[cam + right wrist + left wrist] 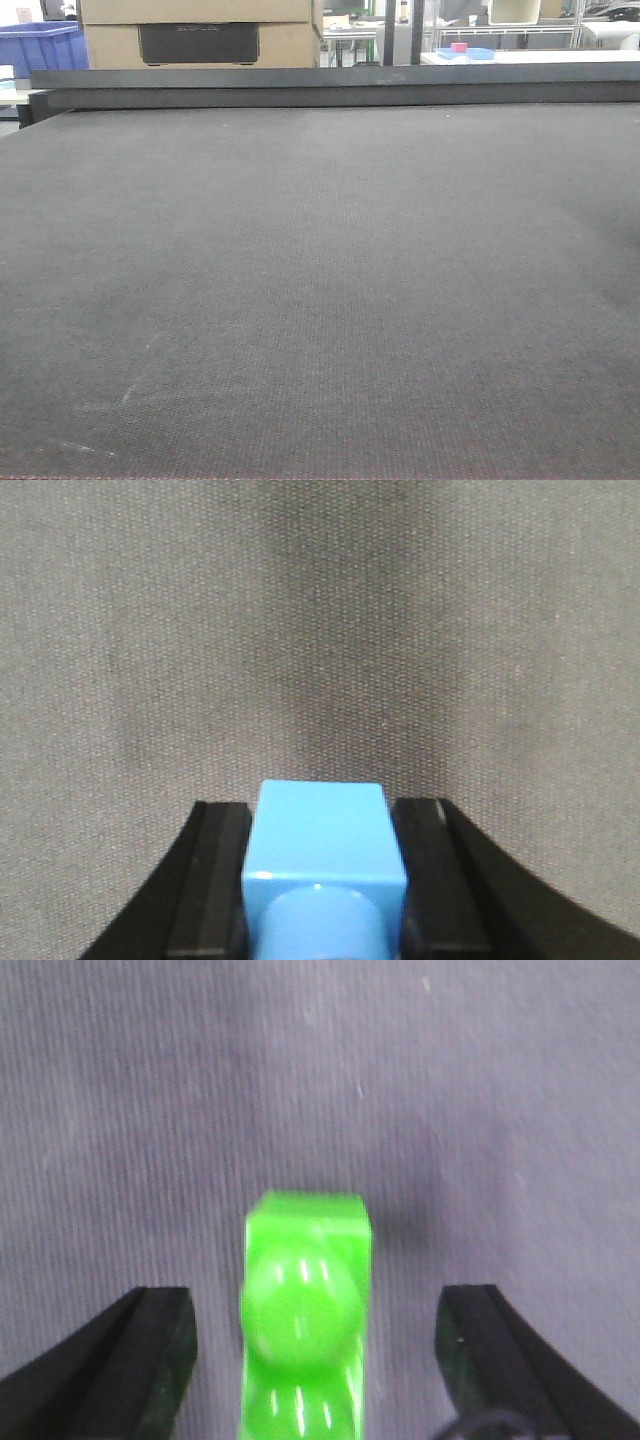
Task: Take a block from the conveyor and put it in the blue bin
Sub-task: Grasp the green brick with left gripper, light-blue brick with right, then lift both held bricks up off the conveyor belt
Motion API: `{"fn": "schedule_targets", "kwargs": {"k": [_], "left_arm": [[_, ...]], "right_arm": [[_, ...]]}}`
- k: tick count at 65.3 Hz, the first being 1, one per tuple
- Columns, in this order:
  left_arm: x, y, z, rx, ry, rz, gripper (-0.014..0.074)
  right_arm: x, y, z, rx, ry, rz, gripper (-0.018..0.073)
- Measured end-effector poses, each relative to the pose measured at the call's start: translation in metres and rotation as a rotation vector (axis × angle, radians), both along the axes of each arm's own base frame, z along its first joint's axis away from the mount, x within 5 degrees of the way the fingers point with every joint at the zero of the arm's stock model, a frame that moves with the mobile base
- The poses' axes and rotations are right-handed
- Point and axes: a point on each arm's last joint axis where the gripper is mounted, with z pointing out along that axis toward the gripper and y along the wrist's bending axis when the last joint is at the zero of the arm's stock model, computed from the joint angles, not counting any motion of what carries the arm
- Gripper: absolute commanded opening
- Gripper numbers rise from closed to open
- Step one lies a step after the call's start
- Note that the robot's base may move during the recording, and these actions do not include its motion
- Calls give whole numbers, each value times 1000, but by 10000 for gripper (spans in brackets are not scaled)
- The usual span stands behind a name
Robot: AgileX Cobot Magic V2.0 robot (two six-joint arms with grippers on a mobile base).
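The conveyor (pixel 320 280) fills the front view as a wide dark grey belt; neither gripper nor any block shows there. In the left wrist view a bright green studded block (pixel 305 1260) lies on the belt between the jaws of my left gripper (pixel 317 1305). That gripper is open, with a clear gap on each side of the block. In the right wrist view my right gripper (pixel 321 815) is shut on a light blue studded block (pixel 322 845), both black pads pressed against its sides, over the belt. A blue bin (pixel 40 45) stands beyond the belt's far left corner.
A dark rail (pixel 330 85) runs along the belt's far edge. Behind it stand a cardboard box (pixel 200 35) and a white table with a small blue tray (pixel 465 52). Faint pale scuffs (pixel 125 395) mark the near left of the belt.
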Motion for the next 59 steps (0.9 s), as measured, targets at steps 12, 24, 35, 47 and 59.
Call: {"fn": "schedule_targets", "kwargs": {"k": [12, 24, 35, 47, 59], "left_arm": [[6, 0, -13, 3, 37, -3, 234], [8, 0, -28, 0, 117, 13, 153], [9, 0, -27, -5, 123, 40, -110], [9, 0, -16, -8, 104, 48, -111], [-5, -4, 22, -60, -64, 61, -111]], "right_arm": [[0, 0, 0, 0, 2, 0, -162], [-2, 0, 0, 0, 19, -1, -162], [-2, 0, -1, 0, 23, -1, -162], [-3, 0, 2, -3, 10, 12, -162], [-12, -1, 21, -3, -104, 26, -162]]}}
